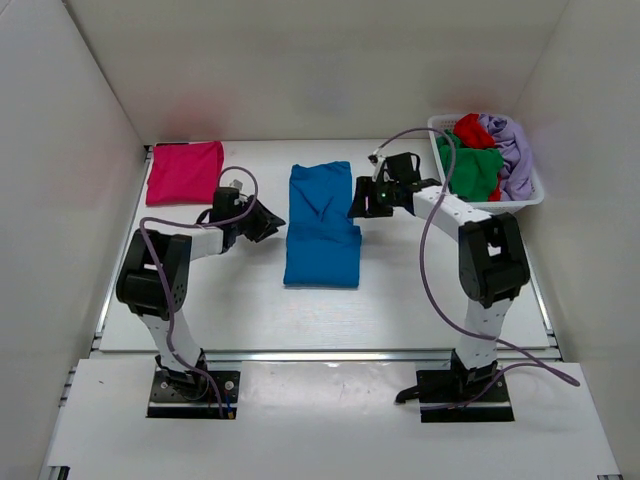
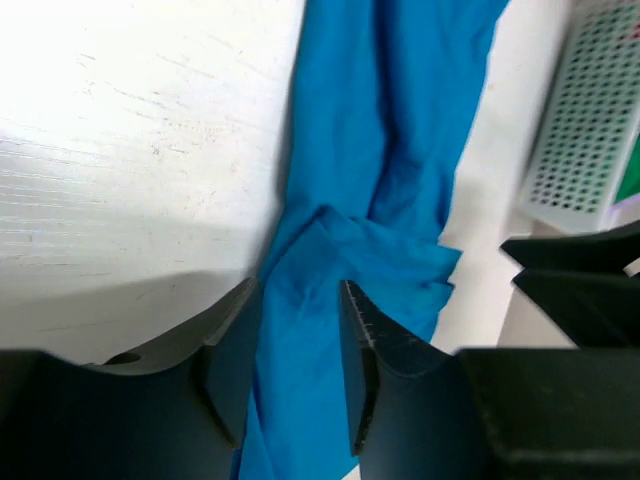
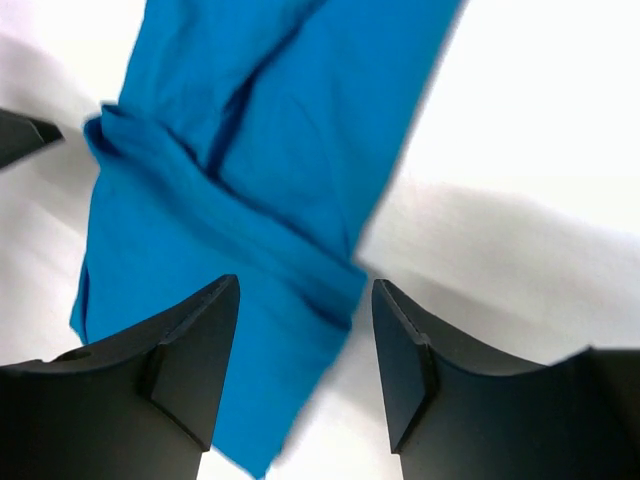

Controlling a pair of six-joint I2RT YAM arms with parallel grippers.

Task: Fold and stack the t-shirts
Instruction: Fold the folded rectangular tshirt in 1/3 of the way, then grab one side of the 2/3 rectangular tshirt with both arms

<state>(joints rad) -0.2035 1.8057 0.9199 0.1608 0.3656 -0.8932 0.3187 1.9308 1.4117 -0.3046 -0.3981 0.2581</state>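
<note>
Shirt (image 1: 321, 225) centre; 2nd shirt (image 1: 185, 172) far L; basket (image 1: 522, 203) far R.

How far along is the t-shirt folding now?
Done: the pink shirt lies folded at the far left. In hand: the blue shirt is partly folded mid-table, left tool and right tool open beside it. Left: green shirt, red shirt and lavender shirt in the basket.

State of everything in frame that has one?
blue t-shirt: partly folded, flat on table, not gripped
pink t-shirt: folded, far-left corner
green t-shirt, red t-shirt, lavender t-shirt: unfolded, heaped in basket
basket: upright, full
left gripper: fingers open, over blue t-shirt's edge
right gripper: fingers open, empty
</note>
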